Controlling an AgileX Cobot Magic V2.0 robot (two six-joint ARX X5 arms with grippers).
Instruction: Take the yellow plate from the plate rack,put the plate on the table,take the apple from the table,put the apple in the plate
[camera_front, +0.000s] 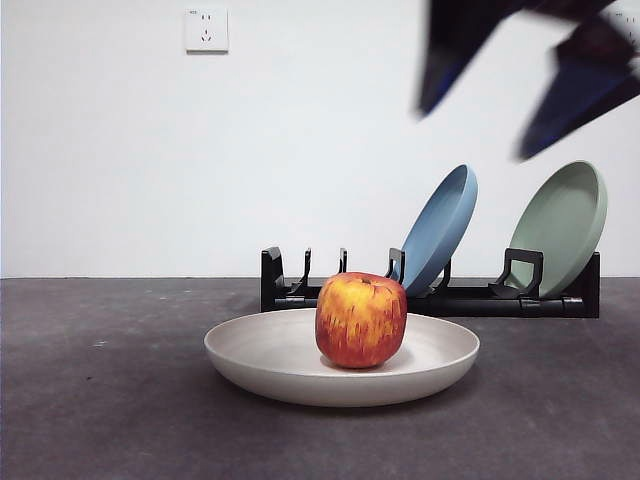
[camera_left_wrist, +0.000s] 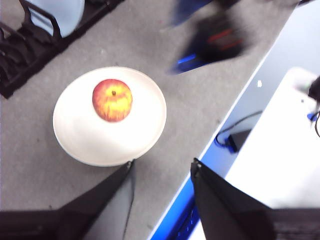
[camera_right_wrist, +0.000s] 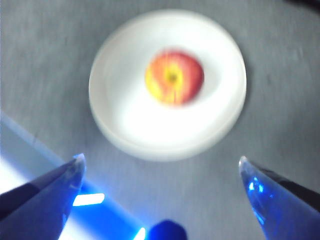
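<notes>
With the red-and-yellow streaked round apple (camera_front: 361, 320) resting in the wide cream matte plate (camera_front: 260, 352) near the dark grey table's (camera_front: 100, 400) front edge, both the right gripper (camera_right_wrist: 160, 172) and the left gripper (camera_left_wrist: 162, 172) hang above with jaws spread and empty, so a careless sweep could only nudge the plate toward that edge.

The left gripper (camera_left_wrist: 162, 167) has two black, matte, wedge-shaped jaws with pale worn edges. The right gripper (camera_right_wrist: 160, 162) has two dark pointed jaws tinted glossy blue, with bright blue glints. In the left wrist view its blurred dark body (camera_left_wrist: 215, 37) shows a red marking.
</notes>
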